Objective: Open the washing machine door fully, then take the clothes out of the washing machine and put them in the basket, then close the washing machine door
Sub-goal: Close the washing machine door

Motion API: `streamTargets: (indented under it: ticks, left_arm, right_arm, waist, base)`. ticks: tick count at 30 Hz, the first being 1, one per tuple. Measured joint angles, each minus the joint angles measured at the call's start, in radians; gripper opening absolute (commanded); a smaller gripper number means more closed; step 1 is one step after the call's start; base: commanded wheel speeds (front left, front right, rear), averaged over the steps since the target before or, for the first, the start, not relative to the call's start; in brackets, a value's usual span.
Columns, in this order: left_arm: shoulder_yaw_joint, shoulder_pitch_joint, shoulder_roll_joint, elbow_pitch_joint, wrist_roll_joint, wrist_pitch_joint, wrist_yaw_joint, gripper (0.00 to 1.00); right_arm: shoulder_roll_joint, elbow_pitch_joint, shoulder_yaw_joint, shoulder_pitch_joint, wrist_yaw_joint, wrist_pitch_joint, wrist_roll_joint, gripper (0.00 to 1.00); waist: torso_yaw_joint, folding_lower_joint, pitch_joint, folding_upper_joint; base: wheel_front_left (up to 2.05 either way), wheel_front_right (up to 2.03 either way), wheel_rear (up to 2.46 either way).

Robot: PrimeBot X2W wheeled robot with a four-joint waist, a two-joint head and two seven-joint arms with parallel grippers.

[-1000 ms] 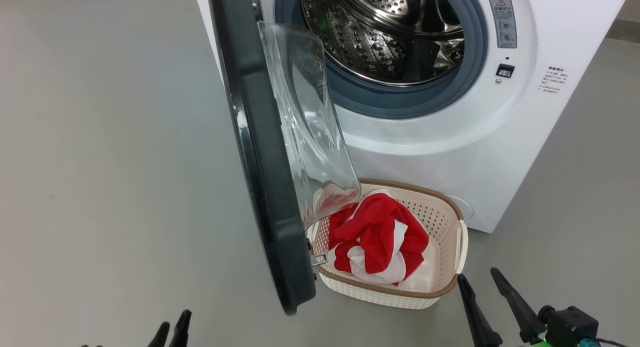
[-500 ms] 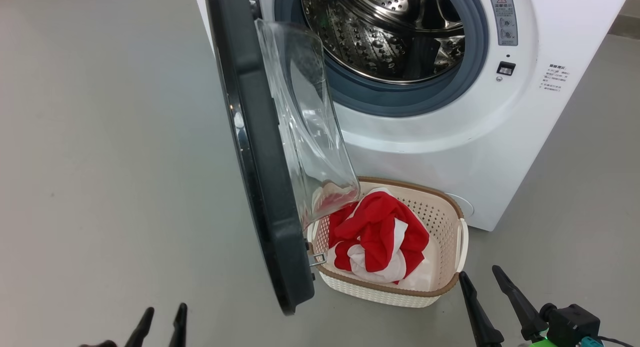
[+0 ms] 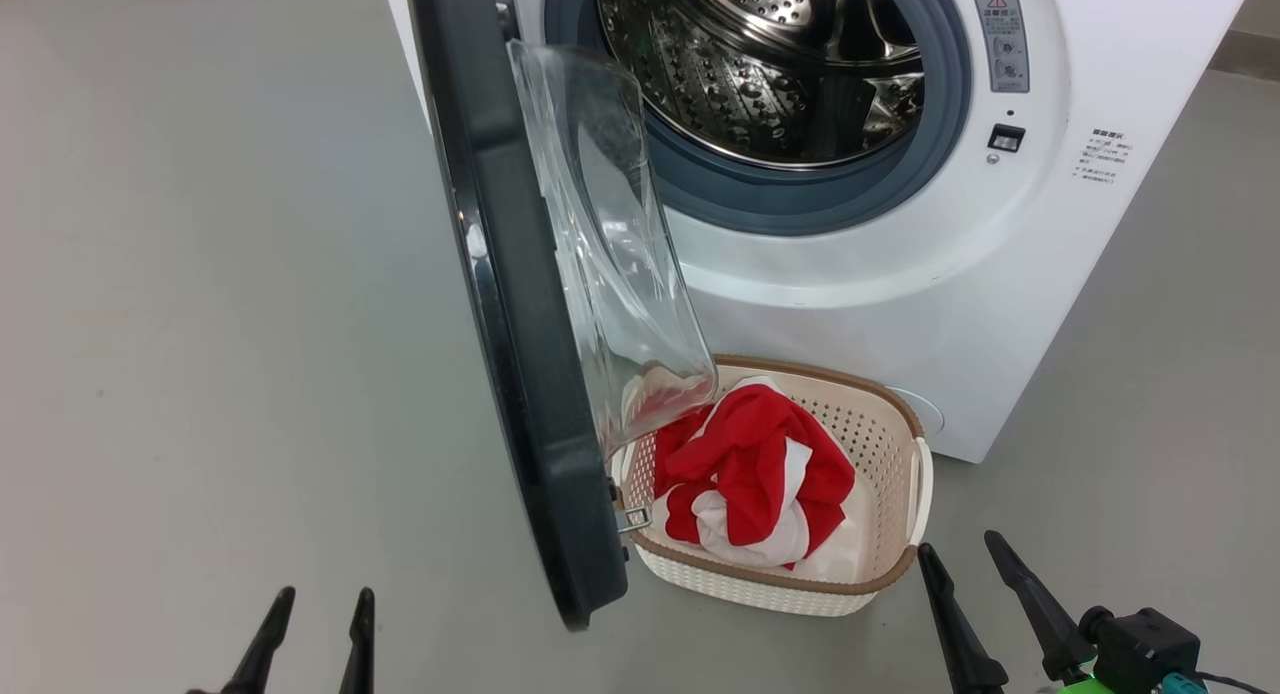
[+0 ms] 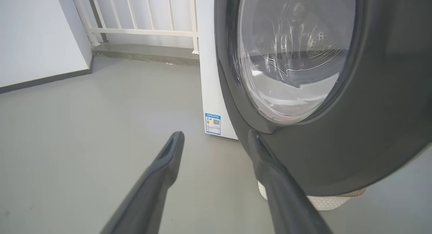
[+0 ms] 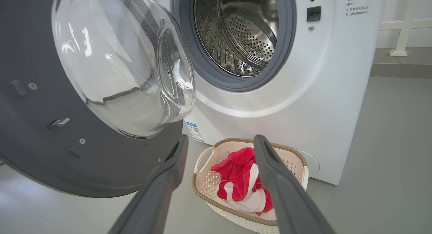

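The washing machine (image 3: 1000, 304) (image 5: 337, 102) stands with its steel drum (image 3: 770, 74) bare. Its door (image 3: 520, 374) (image 5: 30, 126) (image 4: 371, 126) hangs wide open, black rim toward me, glass bowl (image 3: 610, 234) bulging over the basket. The red and white clothes (image 3: 755, 484) (image 5: 241, 186) lie in the cream basket (image 3: 895, 444) (image 5: 202, 183) on the floor in front of the machine. My left gripper (image 3: 318, 602) (image 4: 217, 136) is open, low and left of the door's outer face. My right gripper (image 3: 960, 552) (image 5: 221, 139) is open, just right of the basket, holding nothing.
Grey floor (image 3: 200, 324) spreads wide to the left of the door. A white railing (image 4: 141, 15) and a wall (image 4: 33, 41) stand behind the machine. A blue label (image 4: 213, 123) sits low on the machine's side.
My left gripper has risen a little at the lower left. The right gripper, door, basket and clothes stay put.
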Motion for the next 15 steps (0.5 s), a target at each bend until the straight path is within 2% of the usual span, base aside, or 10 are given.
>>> streamTargets:
  ticks: [15]
  left_arm:
    - [0.015,0.03,-0.02,-0.016,0.017,0.0,0.0,1.0]
  right_arm:
    - [-0.001,0.0,0.0,0.0,0.0,0.0,0.0,1.0]
  waist:
    - [-0.007,0.0001,-0.003,0.0]
  base:
    - [0.0,0.0,0.0]
